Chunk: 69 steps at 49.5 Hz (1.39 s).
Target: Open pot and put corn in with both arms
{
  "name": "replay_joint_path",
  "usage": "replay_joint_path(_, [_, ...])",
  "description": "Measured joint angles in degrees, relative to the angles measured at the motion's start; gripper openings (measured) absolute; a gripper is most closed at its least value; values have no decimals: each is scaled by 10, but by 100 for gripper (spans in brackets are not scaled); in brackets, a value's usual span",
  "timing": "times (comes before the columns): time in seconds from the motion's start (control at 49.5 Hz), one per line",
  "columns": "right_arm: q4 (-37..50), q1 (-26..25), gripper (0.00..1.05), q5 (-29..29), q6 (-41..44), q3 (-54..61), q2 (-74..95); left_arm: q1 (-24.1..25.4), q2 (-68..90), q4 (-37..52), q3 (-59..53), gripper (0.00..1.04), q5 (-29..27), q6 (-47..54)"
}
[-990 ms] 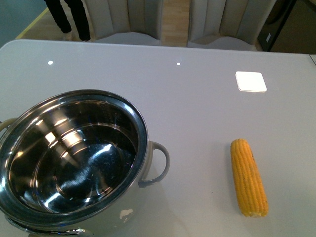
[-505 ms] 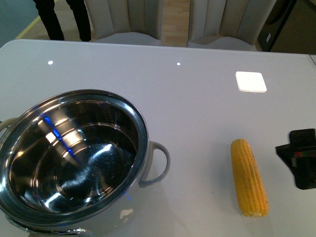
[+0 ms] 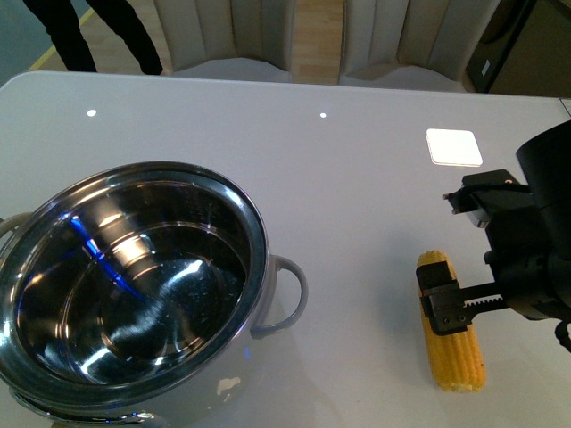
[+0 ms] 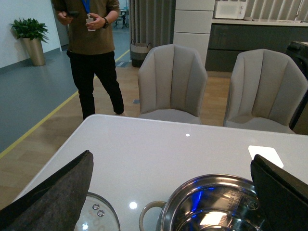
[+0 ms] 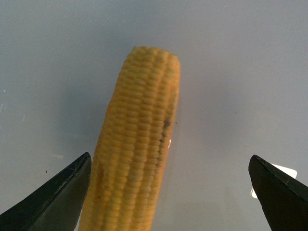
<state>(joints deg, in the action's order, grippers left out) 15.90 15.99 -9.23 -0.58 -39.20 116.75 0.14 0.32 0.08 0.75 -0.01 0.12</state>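
In front, our right hand (image 3: 489,299) hung wide open, empty, just above the corn (image 3: 455,357). Left wrist: left hand (image 4: 171,192) gaped empty, the lidless pot (image 4: 211,180) just ahead. Right wrist: corn lay off-centre between fingers (image 5: 57,197); we feared closing could roll it.

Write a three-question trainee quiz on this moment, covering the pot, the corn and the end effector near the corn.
1. True or false: the pot is covered.
2. The corn lies: A inside the pot; B on the table; C on a plate.
3. Short answer: is the right end effector open or shut, and what shows between its fingers?

Key
1. False: the glass lid lies on the table beside the pot.
2. B.
3. Open, with the corn between its fingers and not gripped.
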Motion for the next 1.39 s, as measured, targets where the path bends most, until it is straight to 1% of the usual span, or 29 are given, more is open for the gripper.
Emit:
replay_joint_path(0.162, [-3, 24, 96, 2, -1, -16, 33, 0, 0, 0, 0, 98, 0, 0])
replay_joint_path(0.303, [-8, 27, 95, 2, -2, -31, 68, 0, 0, 0, 0, 98, 0, 0])
replay_joint_path(0.424, [-10, 26, 79, 7, -2, -34, 87, 0, 0, 0, 0, 98, 0, 0])
replay_joint_path(0.485, [-10, 27, 68, 14, -2, -35, 93, 0, 0, 0, 0, 98, 0, 0])
replay_joint_path(0.546, [-10, 27, 61, 16, -2, -35, 95, 0, 0, 0, 0, 98, 0, 0])
replay_joint_path(0.586, [-10, 27, 54, 16, -2, -35, 95, 0, 0, 0, 0, 98, 0, 0])
replay_joint_path(0.687, [-9, 25, 44, 21, -2, -32, 89, 0, 0, 0, 0, 98, 0, 0])
replay_joint_path(0.768, [-9, 20, 35, 41, -3, -14, 52, 0, 0, 0, 0, 98, 0, 0])
replay_joint_path(0.829, [-17, 17, 30, 58, -8, -3, 2, 0, 0, 0, 0, 98, 0, 0])
replay_joint_path(0.93, [-44, 23, 25, 95, -33, -9, -88, 0, 0, 0, 0, 98, 0, 0])
replay_joint_path(0.99, [-67, 38, 23, 120, -55, -25, -138, 0, 0, 0, 0, 98, 0, 0])
replay_joint_path(1.071, [-91, 70, 23, 151, -93, -65, -182, 0, 0, 0, 0, 98, 0, 0])
replay_joint_path(1.172, [-104, 108, 23, 168, -129, -113, -190, 0, 0, 0, 0, 98, 0, 0])
replay_joint_path(1.294, [-121, 166, 22, 170, -163, -181, -162, 0, 0, 0, 0, 98, 0, 0])
replay_joint_path(1.395, [-131, 190, 21, 179, -178, -217, -136, 0, 0, 0, 0, 98, 0, 0])
